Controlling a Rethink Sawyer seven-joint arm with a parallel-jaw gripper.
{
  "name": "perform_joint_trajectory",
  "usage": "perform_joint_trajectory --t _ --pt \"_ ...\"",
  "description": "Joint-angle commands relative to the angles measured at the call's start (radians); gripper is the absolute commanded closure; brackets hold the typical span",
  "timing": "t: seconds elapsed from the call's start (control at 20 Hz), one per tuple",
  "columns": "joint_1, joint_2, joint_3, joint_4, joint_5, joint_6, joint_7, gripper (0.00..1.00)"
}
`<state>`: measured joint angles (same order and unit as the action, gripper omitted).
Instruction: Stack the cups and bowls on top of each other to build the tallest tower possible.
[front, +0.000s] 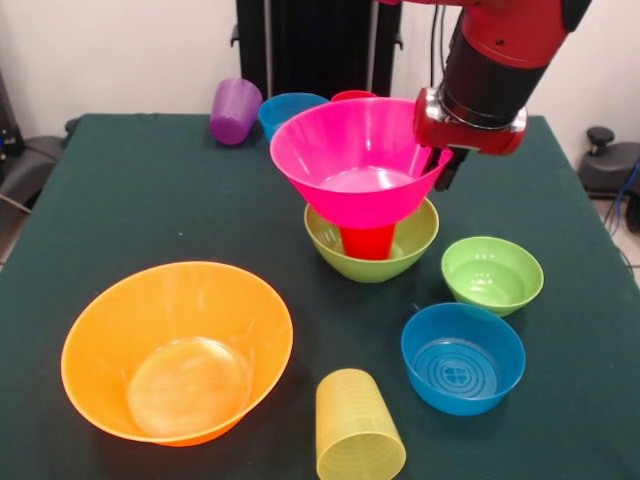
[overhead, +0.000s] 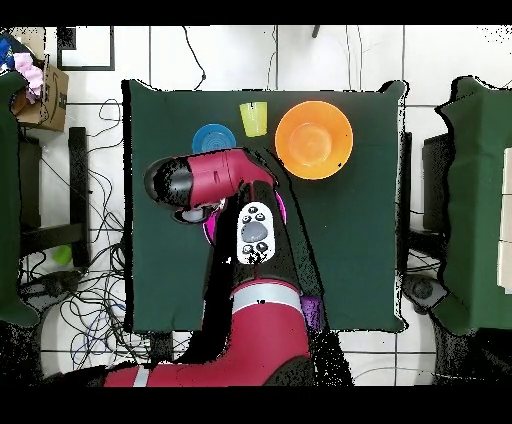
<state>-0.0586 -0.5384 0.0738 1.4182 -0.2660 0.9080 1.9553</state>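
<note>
The tower stands mid-table in the front view: a medium lime green bowl holds a bright red cup, and the hot pink bowl sits slightly tilted on that cup. My gripper is at the pink bowl's right rim and looks shut on it. The ribbed yellow cup lies at the front edge. The purple cup lies on its side at the back left. A pinkish-red cup peeks out behind the pink bowl. In the overhead view my arm hides the tower.
The large orange bowl stands front left. A small lime green bowl and a small blue bowl stand right of the tower. A second blue bowl is at the back. The overhead view shows the orange bowl and the yellow cup.
</note>
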Motion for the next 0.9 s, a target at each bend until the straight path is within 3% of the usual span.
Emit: perform_joint_trajectory --t 0.05,0.9 --pt "0.009 0.102 0.049 0.01 -0.046 -0.118 0.034 1.0" --pt "-0.001 0.117 0.059 0.019 -0.032 -0.162 0.043 1.0"
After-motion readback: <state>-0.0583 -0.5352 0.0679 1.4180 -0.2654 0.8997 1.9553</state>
